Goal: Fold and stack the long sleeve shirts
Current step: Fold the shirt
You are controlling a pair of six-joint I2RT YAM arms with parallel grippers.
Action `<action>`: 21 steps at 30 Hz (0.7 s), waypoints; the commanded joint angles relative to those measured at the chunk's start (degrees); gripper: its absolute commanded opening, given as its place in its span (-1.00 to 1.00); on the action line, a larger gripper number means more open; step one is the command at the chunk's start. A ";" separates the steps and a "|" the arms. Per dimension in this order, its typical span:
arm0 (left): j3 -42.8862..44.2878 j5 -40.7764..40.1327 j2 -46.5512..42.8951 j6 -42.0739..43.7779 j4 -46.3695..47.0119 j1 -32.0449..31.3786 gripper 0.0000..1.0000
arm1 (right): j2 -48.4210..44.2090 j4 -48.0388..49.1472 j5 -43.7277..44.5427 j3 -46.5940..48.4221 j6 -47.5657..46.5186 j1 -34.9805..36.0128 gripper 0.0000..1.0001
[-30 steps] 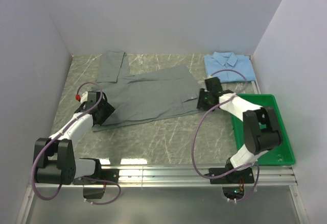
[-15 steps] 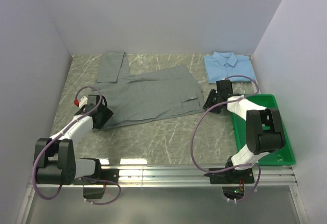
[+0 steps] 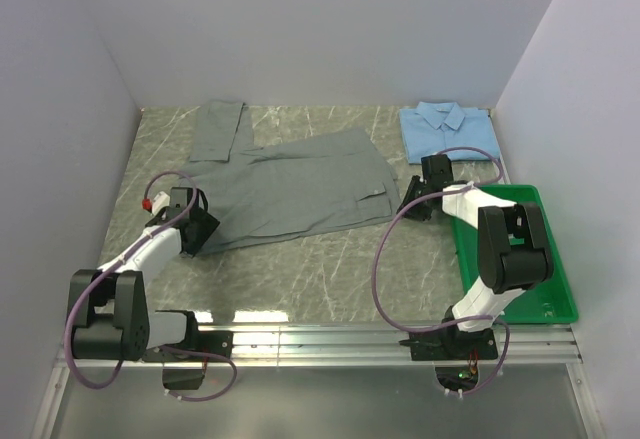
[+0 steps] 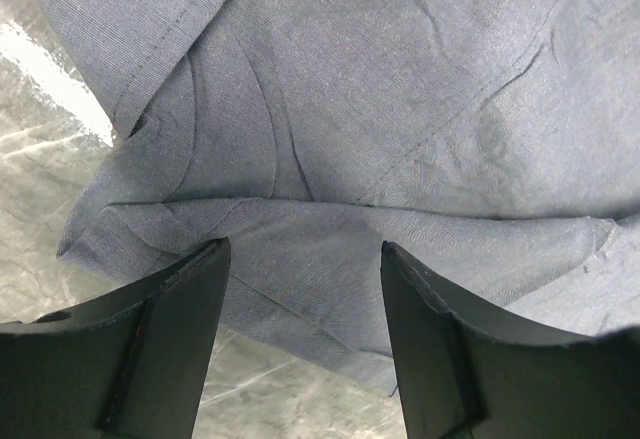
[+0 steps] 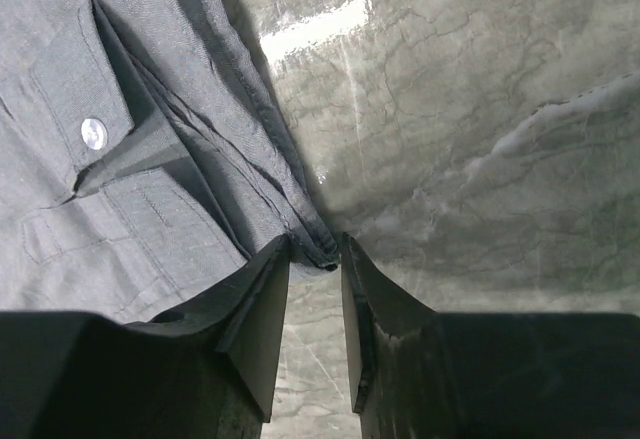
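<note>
The grey long sleeve shirt (image 3: pixel 300 189) lies spread flat across the middle of the table, one sleeve (image 3: pixel 217 129) reaching toward the back left. The light blue long sleeve shirt (image 3: pixel 450 129) sits folded at the back right. My left gripper (image 3: pixel 203 227) (image 4: pixel 303 249) rests low at the grey shirt's (image 4: pixel 400 109) left edge, open, with rumpled cloth lying between its fingers. My right gripper (image 3: pixel 411 204) (image 5: pixel 315 244) is at the grey shirt's (image 5: pixel 120 179) right edge. Its jaws stand narrowly apart with the hem corner between the tips. The buttoned chest pocket (image 5: pixel 95 134) lies just left of them.
A green plastic tray (image 3: pixel 560 289) stands at the right, partly under the right arm. White walls close in the table on the left, back and right. A metal rail (image 3: pixel 320 339) runs along the near edge between the arm bases.
My right gripper has pulled back rightward off the grey shirt to its edge and its jaws have narrowed. The left gripper has slid slightly outward, still open.
</note>
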 commanded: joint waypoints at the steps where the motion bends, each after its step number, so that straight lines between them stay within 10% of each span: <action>1: -0.50 -0.90 1.54 -0.27 -0.49 0.75 0.37 | 0.40 -2.59 -0.11 1.71 -1.39 0.31 -0.32; 14: -0.76 -0.98 0.57 -0.27 -0.40 1.19 0.35 | 1.55 -4.96 0.06 3.29 -2.10 2.42 -0.28; 21: -1.20 -0.11 1.01 -0.35 -0.31 1.89 0.34 | 1.55 -6.45 4.62 3.73 -3.59 2.24 -0.91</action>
